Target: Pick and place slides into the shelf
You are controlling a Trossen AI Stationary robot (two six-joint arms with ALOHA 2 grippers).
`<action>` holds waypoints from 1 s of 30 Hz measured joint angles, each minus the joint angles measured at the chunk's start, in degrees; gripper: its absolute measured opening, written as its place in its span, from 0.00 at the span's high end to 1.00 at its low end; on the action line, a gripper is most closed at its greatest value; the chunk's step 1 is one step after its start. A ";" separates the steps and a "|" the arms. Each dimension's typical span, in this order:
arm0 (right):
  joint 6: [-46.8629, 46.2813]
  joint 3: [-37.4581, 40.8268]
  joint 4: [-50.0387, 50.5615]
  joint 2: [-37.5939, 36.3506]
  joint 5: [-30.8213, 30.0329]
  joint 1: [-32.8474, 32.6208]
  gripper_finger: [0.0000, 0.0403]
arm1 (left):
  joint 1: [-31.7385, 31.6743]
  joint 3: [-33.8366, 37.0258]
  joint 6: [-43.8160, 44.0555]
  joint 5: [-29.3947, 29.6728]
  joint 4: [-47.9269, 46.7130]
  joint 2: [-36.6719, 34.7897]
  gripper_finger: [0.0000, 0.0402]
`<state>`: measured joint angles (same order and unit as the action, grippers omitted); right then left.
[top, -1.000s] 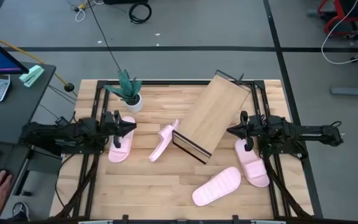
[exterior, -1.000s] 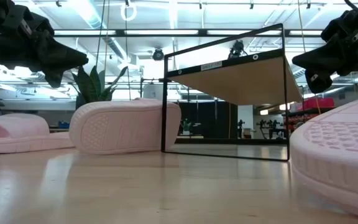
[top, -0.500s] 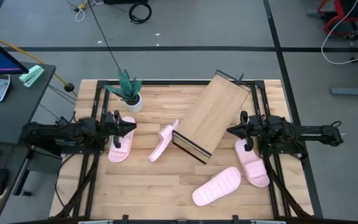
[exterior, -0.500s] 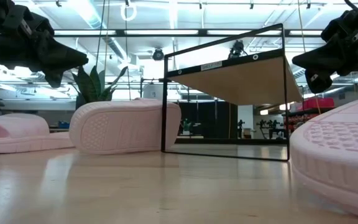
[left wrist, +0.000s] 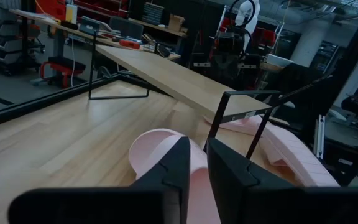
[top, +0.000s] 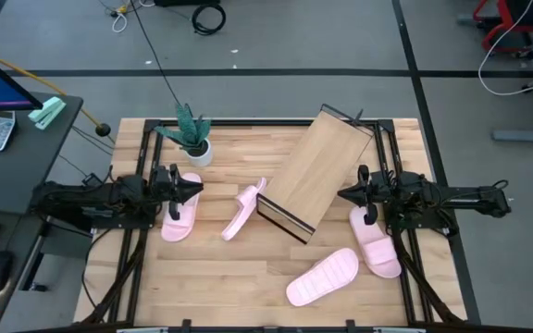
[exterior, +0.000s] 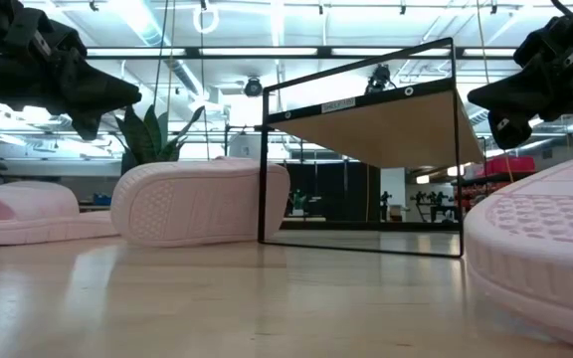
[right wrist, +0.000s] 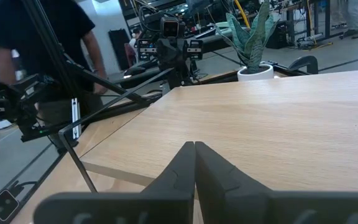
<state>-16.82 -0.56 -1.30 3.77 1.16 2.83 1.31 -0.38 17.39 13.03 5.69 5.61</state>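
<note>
Looking down, four pale pink chunky foam slide sandals [top: 179,217] lie scattered around the slanted light-wood shelf [top: 317,169], none on it. They look light and squashy; the wide strap suits gripping. The left gripper [left wrist: 193,163] stands slightly parted, empty; the right gripper [right wrist: 194,163] is closed, empty.

The desk [top: 202,277] is seen from straight above in the high view, whole, with both arms entering from 9 and 3 o'clock. It is skimmed at surface height in the low view, very close to the slides [exterior: 197,202], with the shelf [exterior: 386,124] in front of the room behind. The shelf [left wrist: 185,81] is faced at close range by each wrist camera, from opposite sides, and is shared by all four views.
</note>
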 joint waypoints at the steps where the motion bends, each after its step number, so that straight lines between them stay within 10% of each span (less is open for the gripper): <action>1: 0.00 0.00 0.00 -0.02 -0.01 0.00 0.97 | 0.01 0.00 -0.02 0.01 0.02 0.00 0.86; 30: 0.00 -0.02 0.00 0.00 -0.01 -0.02 0.97 | 0.01 0.00 -0.02 0.01 0.00 0.00 0.87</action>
<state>-16.82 -0.58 -1.30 3.77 1.15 2.81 1.32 -0.38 17.37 13.03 5.69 5.61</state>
